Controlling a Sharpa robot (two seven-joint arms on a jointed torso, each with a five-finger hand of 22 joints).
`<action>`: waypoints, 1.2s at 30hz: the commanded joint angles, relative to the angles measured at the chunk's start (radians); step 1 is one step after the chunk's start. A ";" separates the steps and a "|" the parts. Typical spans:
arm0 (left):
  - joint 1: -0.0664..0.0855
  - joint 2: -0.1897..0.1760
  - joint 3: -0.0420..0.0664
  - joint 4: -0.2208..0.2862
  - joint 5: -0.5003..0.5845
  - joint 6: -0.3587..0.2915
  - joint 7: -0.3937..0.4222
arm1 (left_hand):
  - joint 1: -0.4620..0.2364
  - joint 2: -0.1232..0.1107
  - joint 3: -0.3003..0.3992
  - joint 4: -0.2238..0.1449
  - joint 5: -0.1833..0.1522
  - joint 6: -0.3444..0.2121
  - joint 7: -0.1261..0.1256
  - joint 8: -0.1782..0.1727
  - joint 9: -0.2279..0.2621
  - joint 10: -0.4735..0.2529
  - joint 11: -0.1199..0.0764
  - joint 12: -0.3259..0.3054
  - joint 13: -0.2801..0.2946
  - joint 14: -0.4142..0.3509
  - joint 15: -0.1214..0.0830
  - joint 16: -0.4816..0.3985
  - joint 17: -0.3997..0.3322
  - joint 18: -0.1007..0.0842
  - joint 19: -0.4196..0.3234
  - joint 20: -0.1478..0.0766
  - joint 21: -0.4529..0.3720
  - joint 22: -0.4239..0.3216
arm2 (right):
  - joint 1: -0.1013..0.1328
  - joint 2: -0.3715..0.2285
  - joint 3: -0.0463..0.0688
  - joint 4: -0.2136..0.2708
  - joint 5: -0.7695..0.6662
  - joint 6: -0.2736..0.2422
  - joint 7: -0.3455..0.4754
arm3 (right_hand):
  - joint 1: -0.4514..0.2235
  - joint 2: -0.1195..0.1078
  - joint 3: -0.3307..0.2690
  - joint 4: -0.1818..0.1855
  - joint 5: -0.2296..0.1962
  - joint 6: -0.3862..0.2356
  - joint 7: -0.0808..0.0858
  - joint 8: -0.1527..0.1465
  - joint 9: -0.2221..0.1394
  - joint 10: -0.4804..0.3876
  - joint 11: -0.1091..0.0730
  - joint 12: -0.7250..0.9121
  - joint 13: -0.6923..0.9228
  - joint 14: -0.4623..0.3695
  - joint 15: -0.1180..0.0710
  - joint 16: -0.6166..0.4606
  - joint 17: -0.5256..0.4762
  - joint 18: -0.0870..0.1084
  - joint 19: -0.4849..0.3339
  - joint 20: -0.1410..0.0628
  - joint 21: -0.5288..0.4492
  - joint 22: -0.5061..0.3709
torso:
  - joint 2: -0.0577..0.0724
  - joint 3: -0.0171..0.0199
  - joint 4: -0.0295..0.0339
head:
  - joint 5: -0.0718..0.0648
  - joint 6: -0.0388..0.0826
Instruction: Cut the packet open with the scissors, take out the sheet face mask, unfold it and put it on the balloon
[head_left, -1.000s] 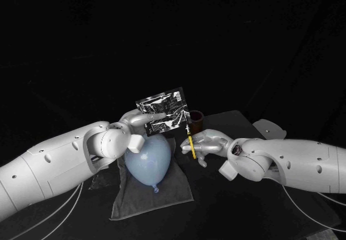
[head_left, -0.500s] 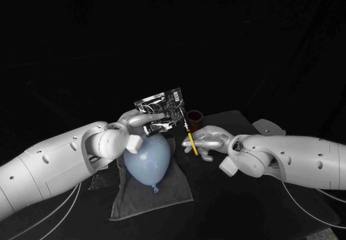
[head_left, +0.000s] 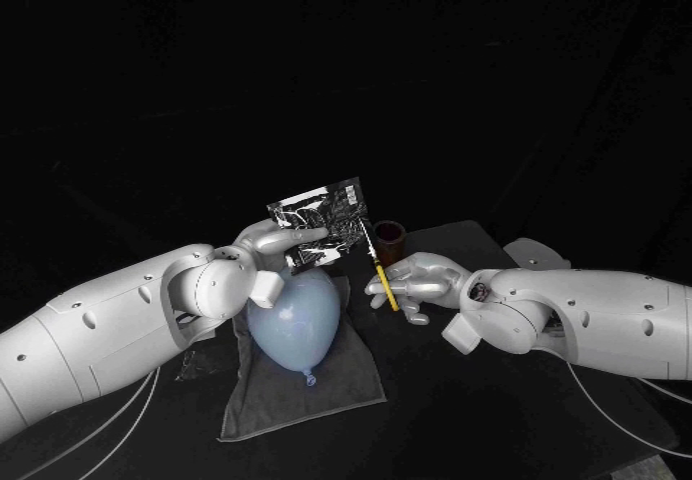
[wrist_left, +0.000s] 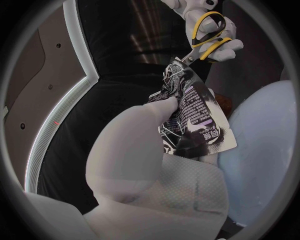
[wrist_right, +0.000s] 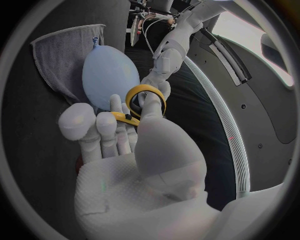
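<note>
Counting from my end, left to right: one left hand (head_left: 274, 240), pinching one packet (head_left: 326, 222) by its left side between thumb and fingers, so that hand's busy holding it. The packet's up in the air, tilted, just above one pale blue balloon (head_left: 296, 315). The balloon lies on one grey towel (head_left: 310, 385), knot end towards the robot. Next, one pair of scissors (head_left: 381, 270) with yellow handles, blades pointing up and the tips right at the packet's edge; I can't tell if they've bitten into it. One small brown cup (head_left: 391, 236) stands just behind them. Then the right hand (head_left: 418, 285), fingers through the scissor handles and gripping them. Everything's over a black table (head_left: 476, 400), and the room past it is just dark from the head camera.
</note>
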 joint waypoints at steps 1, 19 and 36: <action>-0.001 0.002 -0.001 0.001 -0.010 0.024 -0.001 | -0.002 0.006 0.005 -0.002 0.003 0.007 0.001 0.004 0.075 0.005 -0.001 0.003 0.001 0.007 -0.002 0.002 0.001 0.015 0.007 0.002 0.006 0.002 | 0.002 -0.005 0.002 0.011 0.019 0.026 0.002 | -0.018 -0.007 -0.028 0.004 -0.004 0.005 0.003 0.001 -0.003 0.071 -0.027 -0.015 -0.001 -0.002 -0.002 -0.003 -0.005 -0.006 0.000 -0.003 -0.007 -0.005 | 0.000 -0.0010 0.0001 | -0.001 0.000; -0.001 0.005 -0.001 -0.001 -0.010 0.026 0.002 | -0.002 0.006 0.005 -0.002 0.003 0.007 0.001 0.004 0.075 0.005 -0.001 0.003 0.001 0.007 -0.002 0.002 0.001 0.015 0.007 0.002 0.006 0.002 | -0.003 -0.023 0.001 0.079 0.071 -0.059 0.065 | -0.033 -0.015 -0.026 0.000 -0.004 -0.046 0.020 -0.033 -0.022 -0.009 -0.003 -0.101 -0.042 -0.030 0.018 -0.020 -0.035 0.002 -0.028 0.014 -0.049 -0.044 | 0.000 0.0003 -0.0002 | -0.004 0.003; -0.001 0.003 -0.001 -0.003 -0.010 0.033 0.003 | -0.002 0.006 0.005 -0.002 0.003 0.007 0.001 0.004 0.075 0.005 -0.001 0.003 0.001 0.007 -0.002 0.002 0.001 0.015 0.007 0.002 0.006 0.002 | -0.023 -0.036 0.001 0.096 0.086 -0.068 0.079 | -0.039 -0.021 -0.025 -0.009 -0.004 -0.074 0.024 -0.039 -0.027 0.035 -0.004 -0.100 -0.055 -0.049 0.020 -0.015 -0.038 0.006 -0.040 0.019 -0.057 -0.055 | 0.000 0.0006 -0.0001 | -0.003 0.003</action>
